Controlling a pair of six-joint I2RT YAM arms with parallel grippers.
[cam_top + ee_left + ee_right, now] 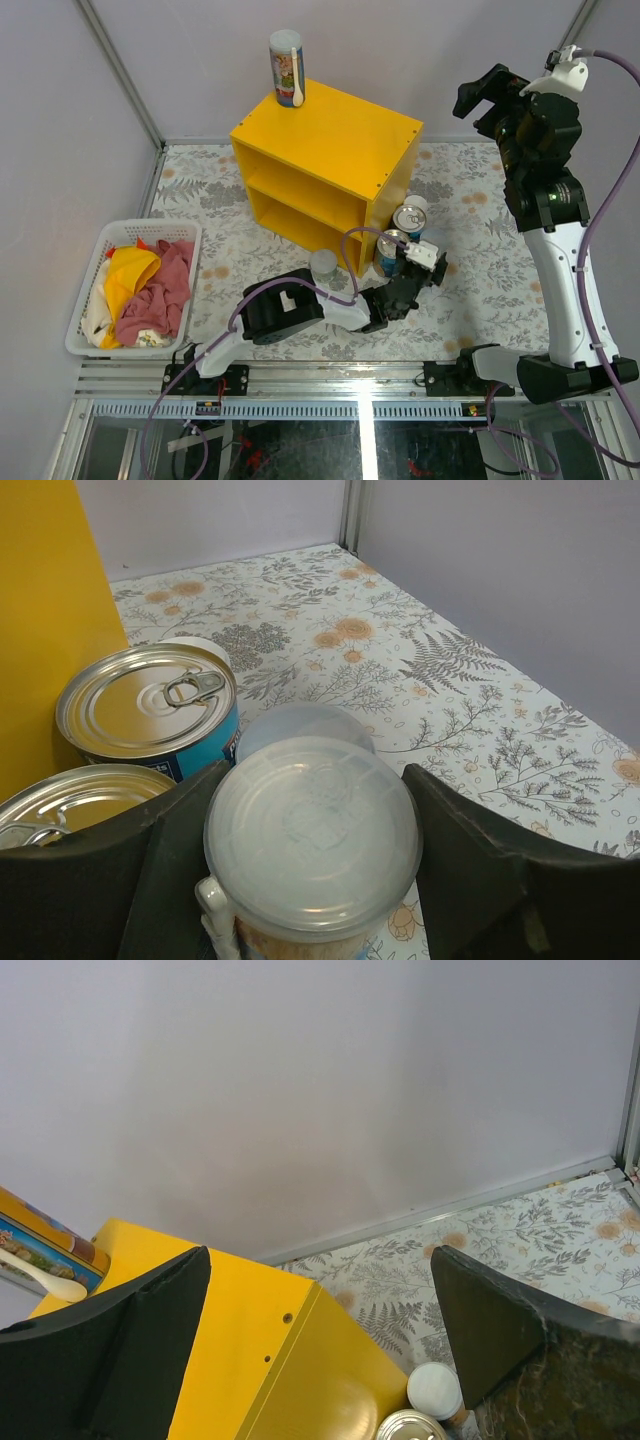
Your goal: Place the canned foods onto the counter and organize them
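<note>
The left pincer (316, 780) is reaching low beside the counter's right side. Its fingers (170, 850) are straddling a tall translucent-lidded can (310, 845), though I cannot tell whether they are pressing on it. Just behind it a second translucent-lidded can (305, 730) is standing. To their left two wide, blue-labelled pull-tab cans are sitting by the yellow wall, the nearer steel can (70, 805) and the farther steel can (148, 698). A white lid (197, 645) is peeking out behind the latter. One more pale-lidded can (323, 263) is standing alone by the counter's front corner.

The counter (330, 135), a bright yellow box with two open compartments, is sitting mid-tabletop toward the far edge. It is carrying one tall can (286, 65) with a colourful label on its back left corner.

The right pincer (320, 1255) is hanging high over the right edge, spread wide with nothing between its fingers.

At the left edge of the tabletop (480, 290) a white basket (90, 280) is holding yellow, pink and white cloths (150, 290).
</note>
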